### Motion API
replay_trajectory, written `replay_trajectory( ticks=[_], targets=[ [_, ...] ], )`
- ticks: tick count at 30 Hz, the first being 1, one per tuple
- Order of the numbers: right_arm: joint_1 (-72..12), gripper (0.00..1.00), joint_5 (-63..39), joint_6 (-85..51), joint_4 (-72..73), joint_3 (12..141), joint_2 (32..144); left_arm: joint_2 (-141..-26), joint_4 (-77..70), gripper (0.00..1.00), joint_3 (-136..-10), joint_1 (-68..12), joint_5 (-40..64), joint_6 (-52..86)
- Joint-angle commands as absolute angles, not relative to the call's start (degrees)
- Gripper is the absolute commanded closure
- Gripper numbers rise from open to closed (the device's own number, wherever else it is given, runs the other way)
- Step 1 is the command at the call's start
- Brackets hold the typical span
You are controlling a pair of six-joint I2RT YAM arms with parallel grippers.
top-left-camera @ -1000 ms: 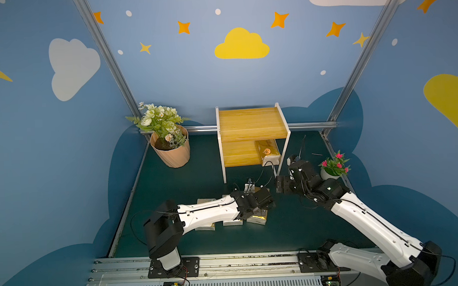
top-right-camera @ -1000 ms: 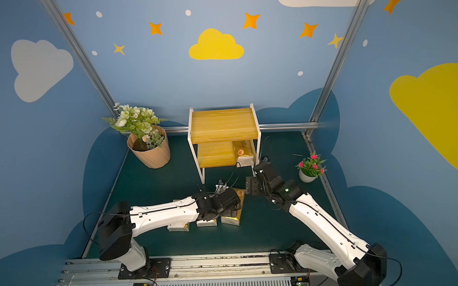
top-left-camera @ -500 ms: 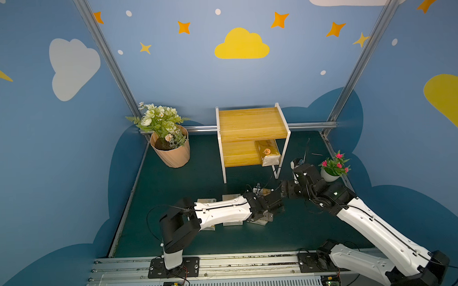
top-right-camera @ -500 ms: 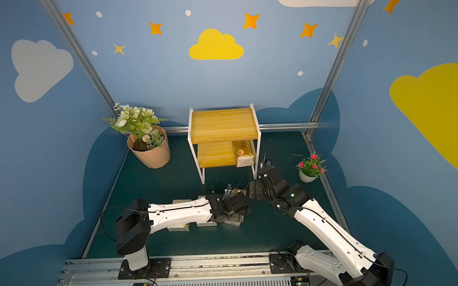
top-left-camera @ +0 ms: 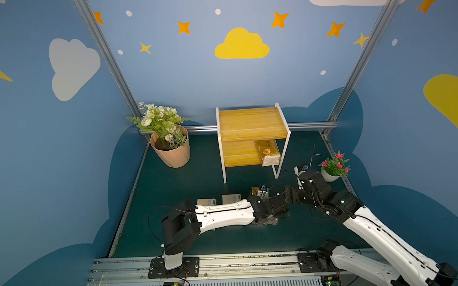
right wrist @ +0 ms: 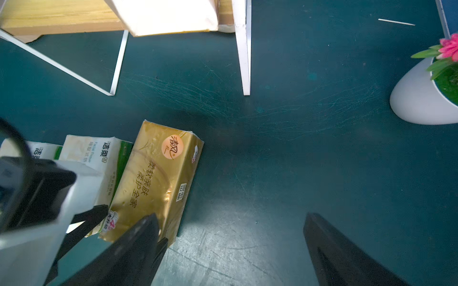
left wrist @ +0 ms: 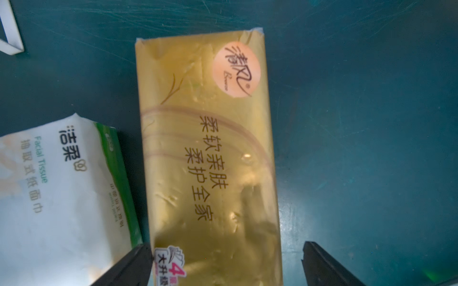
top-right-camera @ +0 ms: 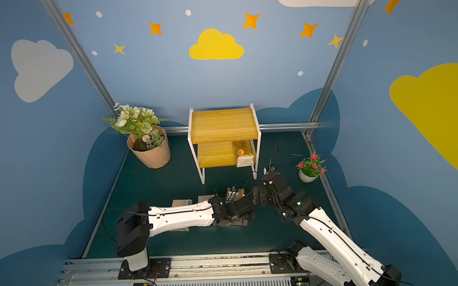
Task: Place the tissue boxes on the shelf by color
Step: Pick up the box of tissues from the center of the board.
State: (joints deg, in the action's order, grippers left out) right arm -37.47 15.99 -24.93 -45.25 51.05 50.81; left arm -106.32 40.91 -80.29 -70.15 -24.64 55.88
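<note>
The left gripper [left wrist: 225,250], fingers wide, is straddling a gold pack [left wrist: 208,158] reading "柔软亲肤" on the bench [left wrist: 359,123], beside a white pack [left wrist: 62,193] labelled "Facial Tissue"; the right gripper [right wrist: 230,219], fingers wide, is holding nothing.

White pack [left wrist: 57,198] crowds one flank of gold pack [left wrist: 208,153]; opposite flank open.

Staged robot-lab booth, cloud-and-star painted walls [top-left-camera: 194,71], aluminium frame posts [top-left-camera: 110,64], green mat [top-left-camera: 202,173], robot arms [top-left-camera: 225,214] bolted to base rail [top-left-camera: 240,263]

Even bright light, glare on the gold pack [left wrist: 208,161], wrist views slightly blurred, top-view edges bowed.
</note>
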Motion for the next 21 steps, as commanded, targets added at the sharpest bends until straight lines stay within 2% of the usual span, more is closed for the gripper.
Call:
replay_trajectory(
  ticks=[1,7,21],
  targets=[
    [-37.3,0.02,16.1,-25.9,-46.6,50.2,49.3,-107.7,45.7,0.0,-81.4,-70.0,-25.5,57.9],
    [-37.3,0.02,15.9,-26.3,-46.4,49.8,48.9,-109.4,51.2,0.0,-83.8,-70.1,-25.3,59.6],
    [-37.2,0.02,16.9,-25.9,-46.7,50.1,48.4,-112.0,51.0,0.0,-85.0,-69.8,-23.5,58.9]
  ],
)
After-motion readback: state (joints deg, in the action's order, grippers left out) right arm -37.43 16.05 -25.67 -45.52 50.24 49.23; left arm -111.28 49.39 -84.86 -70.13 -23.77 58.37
